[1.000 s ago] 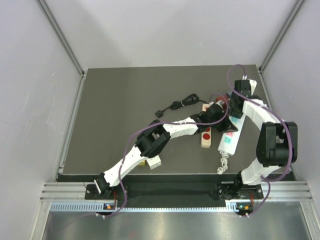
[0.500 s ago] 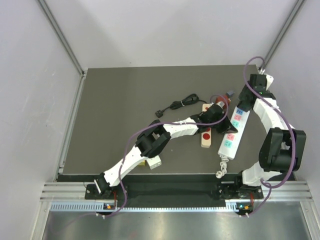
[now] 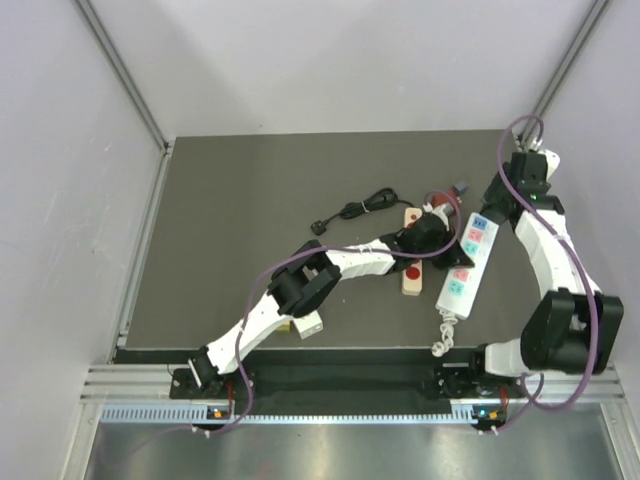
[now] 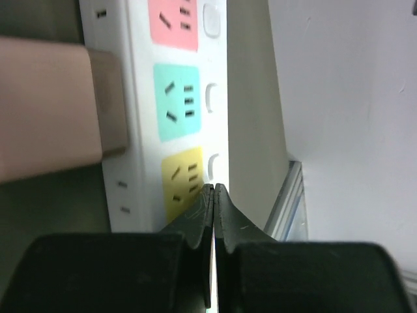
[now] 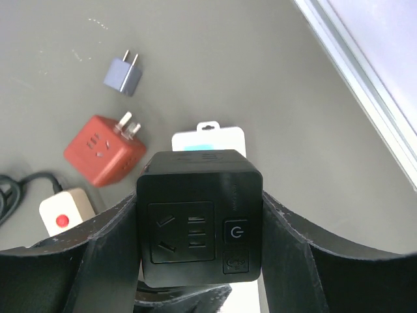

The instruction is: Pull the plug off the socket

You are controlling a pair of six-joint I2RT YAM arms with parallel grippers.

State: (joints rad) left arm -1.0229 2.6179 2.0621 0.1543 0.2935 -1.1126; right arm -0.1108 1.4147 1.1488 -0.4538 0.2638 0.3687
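Observation:
The white power strip (image 3: 465, 268) with pink, teal and yellow sockets (image 4: 176, 104) lies on the dark table at the right. My left gripper (image 3: 452, 250) is shut and empty, its tips (image 4: 214, 190) down at the strip's edge by the yellow socket. My right gripper (image 3: 496, 191) is shut on the black cube plug (image 5: 199, 222), a cube with a socket face and a power button. It holds the plug in the air above the far end of the strip (image 5: 208, 138), apart from it.
A red cube adapter (image 5: 104, 150), a small grey-blue plug (image 5: 122, 75) and a beige block with a red dot (image 5: 60, 214) lie left of the strip. A black cord (image 3: 355, 210) lies mid-table. The right wall and rail (image 5: 365, 72) are close.
My right arm has risen and swung back and to the right with the black cube plug, off the power strip. The strip shifted slightly. My left gripper stayed on the strip.

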